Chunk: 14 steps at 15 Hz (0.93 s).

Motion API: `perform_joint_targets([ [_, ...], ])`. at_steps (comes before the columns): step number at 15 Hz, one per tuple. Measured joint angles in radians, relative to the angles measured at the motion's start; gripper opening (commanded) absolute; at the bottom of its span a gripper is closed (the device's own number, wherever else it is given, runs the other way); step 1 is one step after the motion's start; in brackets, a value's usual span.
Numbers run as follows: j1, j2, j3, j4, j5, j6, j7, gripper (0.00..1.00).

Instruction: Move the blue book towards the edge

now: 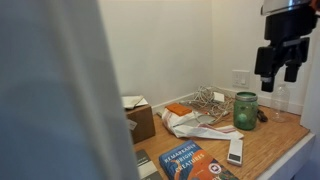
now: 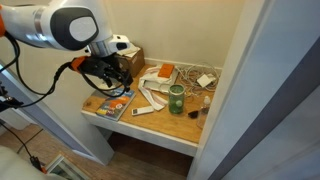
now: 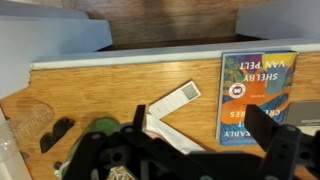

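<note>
The blue book (image 3: 255, 95) lies flat on the wood tabletop, close to the pale whitish edge (image 3: 120, 58). It also shows in both exterior views (image 1: 190, 160) (image 2: 110, 103), with an orange-red patch at one corner. My gripper (image 3: 205, 135) is open and empty, and hangs well above the table. Its two dark fingers frame the book's near side and the space beside it. In an exterior view my gripper (image 2: 110, 72) is above the book; in an exterior view it (image 1: 279, 72) is high over the table.
A white remote-like bar (image 3: 175, 100) (image 1: 235, 150) lies beside the book. A green glass jar (image 1: 245, 110) (image 2: 176, 98), crumpled white cloth (image 1: 195, 125), cables and an open cardboard box (image 1: 140, 118) stand further back. Walls close in the nook.
</note>
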Motion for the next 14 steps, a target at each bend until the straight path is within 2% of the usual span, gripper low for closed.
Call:
perform_joint_targets([
  [4,0.047,0.135,0.065,0.102,0.003,0.049,0.052,1.0],
  [10,0.104,0.368,0.114,0.248,0.073,0.146,0.074,1.0],
  [14,0.131,0.492,0.146,0.324,0.074,0.181,0.101,1.0],
])
